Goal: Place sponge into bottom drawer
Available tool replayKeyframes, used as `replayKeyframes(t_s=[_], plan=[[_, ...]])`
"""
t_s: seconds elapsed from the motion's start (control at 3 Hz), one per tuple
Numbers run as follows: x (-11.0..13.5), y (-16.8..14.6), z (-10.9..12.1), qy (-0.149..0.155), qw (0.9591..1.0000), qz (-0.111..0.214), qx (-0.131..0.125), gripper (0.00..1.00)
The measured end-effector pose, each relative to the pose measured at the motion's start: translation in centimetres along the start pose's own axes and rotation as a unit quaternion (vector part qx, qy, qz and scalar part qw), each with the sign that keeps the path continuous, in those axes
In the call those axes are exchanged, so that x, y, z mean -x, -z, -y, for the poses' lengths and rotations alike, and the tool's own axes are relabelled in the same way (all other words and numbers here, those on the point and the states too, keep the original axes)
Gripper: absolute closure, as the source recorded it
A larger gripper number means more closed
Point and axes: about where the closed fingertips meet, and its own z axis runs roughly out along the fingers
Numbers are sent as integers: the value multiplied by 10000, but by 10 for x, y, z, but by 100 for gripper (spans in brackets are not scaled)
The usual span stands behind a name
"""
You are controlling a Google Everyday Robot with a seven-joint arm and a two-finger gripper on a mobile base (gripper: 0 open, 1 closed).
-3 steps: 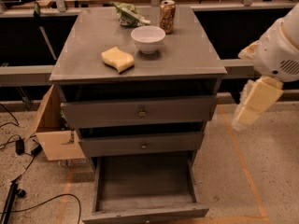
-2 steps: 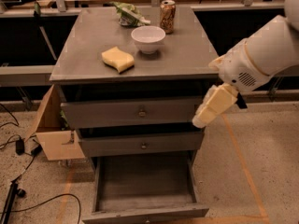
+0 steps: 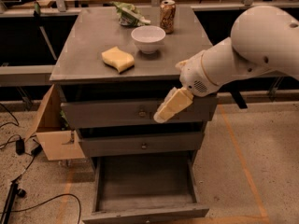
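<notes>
The pale yellow sponge (image 3: 117, 59) lies on the grey cabinet top (image 3: 88, 45), left of the white bowl (image 3: 148, 38). The bottom drawer (image 3: 145, 183) is pulled open below; its flat grey floor is bare. My gripper (image 3: 161, 115) hangs on the white arm in front of the top drawer's face, to the right of and below the sponge, apart from it. It holds nothing that I can see.
A soda can (image 3: 167, 16) and a green snack bag (image 3: 128, 14) stand at the back of the cabinet top. An open cardboard box (image 3: 53, 129) sits on the floor at the cabinet's left. Cables (image 3: 28, 162) lie on the floor at the left.
The arm has swung in from the right; my gripper has moved left, from beside the cabinet to in front of the top drawer. The sponge has not moved.
</notes>
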Motion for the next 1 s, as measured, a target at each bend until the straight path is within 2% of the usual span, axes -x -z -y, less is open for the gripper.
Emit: replayKeyframes(t_s=[0.33,0.67,1.0], plan=[[6,-1,7,11,9998,97,-157,0],[18,-13,25,-48,9991,231,-360,0],[39,-32,60,-141,9961,536,-682,0]])
